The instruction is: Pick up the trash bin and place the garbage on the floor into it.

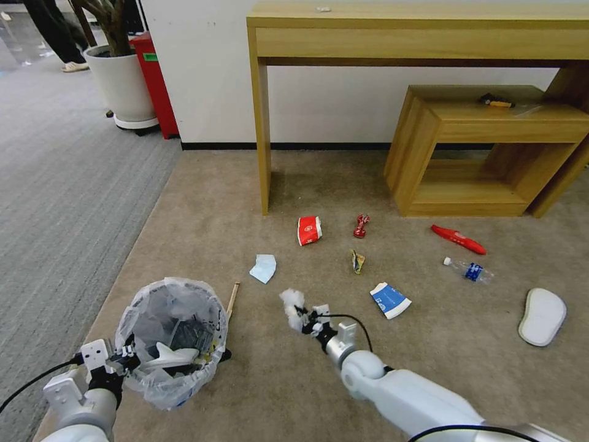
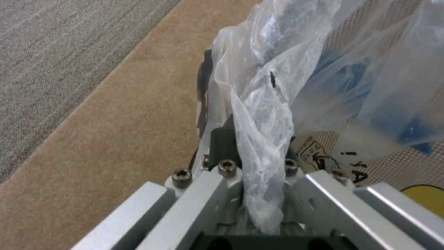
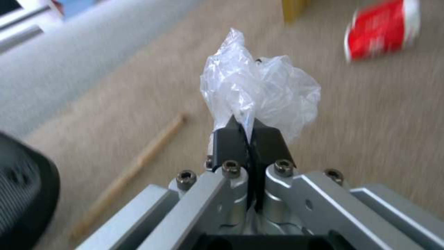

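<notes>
We have the trash bin point(image 1: 172, 341) held by the left pincer point(image 1: 126, 356), which pinches the rim through the clear liner bag point(image 2: 263, 139); a white slipper point(image 1: 172, 356) already sits inside. In the left wrist view the liner bunches between the fingers.

The right pincer point(image 1: 305, 319) is just right of the bin, pressed together on a crumpled clear-white wad point(image 3: 259, 90). The right wrist view confirms the wad sits clamped at the fingertips point(image 3: 231, 146).

Step in hand, as we read it: carry this wad to the bin and drop it. The next move needs the right pincer swung left until it is over the bin's opening, clear of the liner rim, then spread. The wad is light and may cling to the pads, so release well inside.

Garbage left on the floor point(image 1: 257, 380), all relative to the bin:
- stick point(image 1: 232, 300) just beside its far right rim
- pale-blue mask point(image 1: 263, 268) beyond it
- red cup point(image 1: 310, 230) and red wrapper point(image 1: 361, 225) farther, toward the tall surface point(image 1: 417, 31)
- small yellow wrapper point(image 1: 358, 261), blue-white carton point(image 1: 390, 300), right of the right pincer
- long red wrapper point(image 1: 458, 239), bottle point(image 1: 467, 270), second slipper point(image 1: 542, 316) well apart to the right
</notes>
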You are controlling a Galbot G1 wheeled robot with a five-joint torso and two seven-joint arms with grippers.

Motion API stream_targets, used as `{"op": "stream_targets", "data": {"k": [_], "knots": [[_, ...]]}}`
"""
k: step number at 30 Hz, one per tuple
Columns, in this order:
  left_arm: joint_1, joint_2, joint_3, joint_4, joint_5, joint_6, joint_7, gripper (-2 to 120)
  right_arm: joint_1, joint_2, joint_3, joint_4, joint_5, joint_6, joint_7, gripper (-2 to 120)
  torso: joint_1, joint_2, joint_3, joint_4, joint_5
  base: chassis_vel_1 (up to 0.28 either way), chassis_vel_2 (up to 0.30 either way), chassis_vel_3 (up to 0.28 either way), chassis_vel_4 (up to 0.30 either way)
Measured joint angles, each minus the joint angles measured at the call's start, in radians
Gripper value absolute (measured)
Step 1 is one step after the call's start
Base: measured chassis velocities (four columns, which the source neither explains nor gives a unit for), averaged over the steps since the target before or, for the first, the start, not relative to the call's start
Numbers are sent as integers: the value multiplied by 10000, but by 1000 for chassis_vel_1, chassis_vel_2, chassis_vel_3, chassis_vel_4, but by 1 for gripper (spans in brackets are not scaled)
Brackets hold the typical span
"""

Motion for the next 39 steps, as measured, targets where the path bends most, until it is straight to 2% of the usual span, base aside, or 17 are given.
{"op": "stream_targets", "data": {"k": [4, 8, 19, 22, 29, 30, 34, 39], "knots": [[-9, 73, 4, 58, 0, 21, -24, 0, 249, -459, 31, 705, 67, 45, -75, 0, 0, 0, 0, -1, -2, 0, 0, 0, 0], [-33, 119, 5, 70, -19, 53, -56, 0, 807, -1212, -80, 1930, 446, 230, -566, 0, 0, 0, -1, 0, -2, 0, 0, 0, 0], [50, 129, 51, -35, 37, 128, -100, 0, 2221, -1955, -884, 3922, 1737, 760, -2119, 0, 0, 0, -1, 0, -4, 0, 0, 0, 0], [77, 127, 39, -76, 50, 132, -104, 0, 2637, -1961, -1139, 4168, 1931, 826, -2374, 0, 0, 0, 0, -1, -1, 0, 0, 0, 0], [130, 81, 14, -195, 98, 201, -127, 0, 4107, -1556, -2427, 4791, 2504, 906, -2588, 0, -1, 0, 0, 1, -4, 0, 0, 0, 0], [130, 81, 14, -195, 98, 201, -127, 0, 4107, -1556, -2427, 4791, 2504, 906, -2588, 0, -1, 0, 0, 1, -4, 0, 0, 0, 0], [221, 57, -15, -276, 129, 208, -133, 0, 4870, -1024, -3615, 4752, 2679, 963, -2625, 0, -1, 0, 0, 1, -4, 0, 0, 0, 0], [234, 38, -22, -346, 128, 213, -136, 0, 5168, -806, -4258, 4571, 2740, 1008, -2819, 0, 0, 0, 0, 0, -3, 0, 0, 0, 0]]}}
